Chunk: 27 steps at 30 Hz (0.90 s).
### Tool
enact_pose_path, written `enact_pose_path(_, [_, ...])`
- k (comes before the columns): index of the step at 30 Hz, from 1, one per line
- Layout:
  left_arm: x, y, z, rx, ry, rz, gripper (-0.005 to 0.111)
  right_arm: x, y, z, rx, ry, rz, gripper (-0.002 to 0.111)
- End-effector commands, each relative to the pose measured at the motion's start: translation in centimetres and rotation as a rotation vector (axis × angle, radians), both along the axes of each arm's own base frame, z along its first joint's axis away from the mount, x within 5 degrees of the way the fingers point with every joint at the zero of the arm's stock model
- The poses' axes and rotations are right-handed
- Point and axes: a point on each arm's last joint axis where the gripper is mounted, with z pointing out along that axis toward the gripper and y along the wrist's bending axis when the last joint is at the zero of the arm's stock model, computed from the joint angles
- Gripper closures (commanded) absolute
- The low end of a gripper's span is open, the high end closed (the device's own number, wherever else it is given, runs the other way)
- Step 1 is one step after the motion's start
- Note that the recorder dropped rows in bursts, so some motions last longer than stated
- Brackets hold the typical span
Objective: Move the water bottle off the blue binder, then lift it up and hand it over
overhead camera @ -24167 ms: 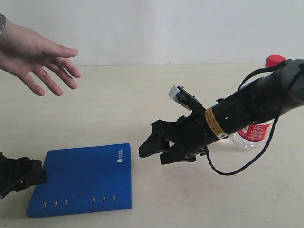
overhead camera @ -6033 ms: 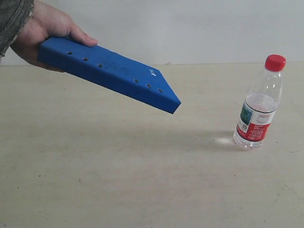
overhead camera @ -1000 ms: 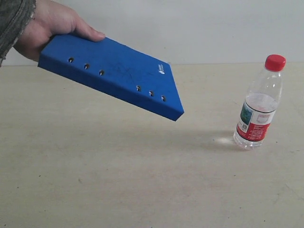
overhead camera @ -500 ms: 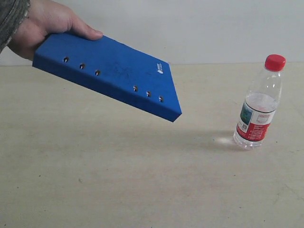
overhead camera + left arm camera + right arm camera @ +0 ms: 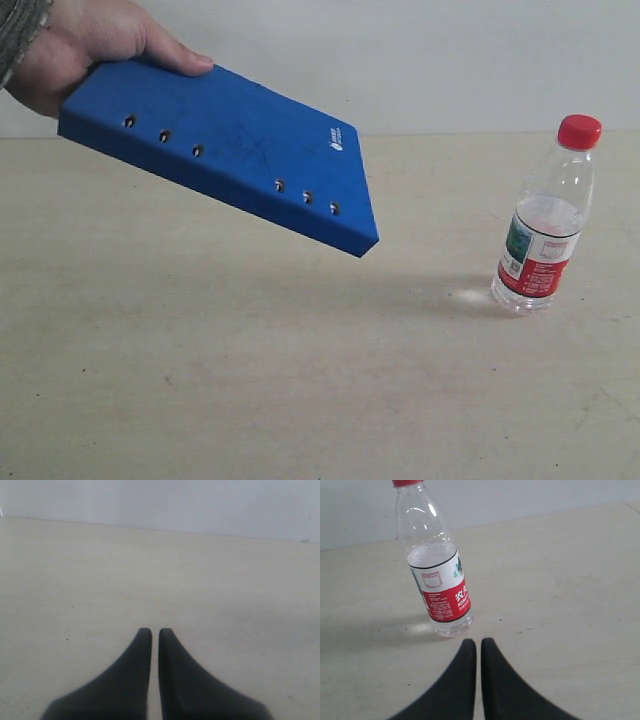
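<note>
Blue binder [image 5: 235, 150] aloft in hand [image 5: 85, 40]

Each arm's jaws are smooth matte black, broad-based, curving in to narrow rounded tips.

Table [image 5: 300, 400]: pale beige, matte, runs from the near edge to the far side. Wall [image 5: 450, 60]: plain off-white, meets the table in a straight line at the far side. A few dark specks [image 5: 165, 378] near left. Thin scratch [image 5: 532, 627] on the right side. Soft shadow [image 5: 330, 290] across the middle.
</note>
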Motion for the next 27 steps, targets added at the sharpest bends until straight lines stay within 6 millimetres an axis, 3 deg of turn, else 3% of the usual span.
enact_pose_path(1, [-0.01, -0.04, 0.07, -0.009, -0.008, -0.003, 0.102, 0.02, 0.0, 0.11, -0.004, -0.006, 0.001, 0.107])
enact_pose_path(27, [-0.01, -0.04, 0.07, -0.009, -0.008, -0.003, 0.102, 0.06, -0.04, 0.27, -0.054, -0.026, 0.01, 0.107])
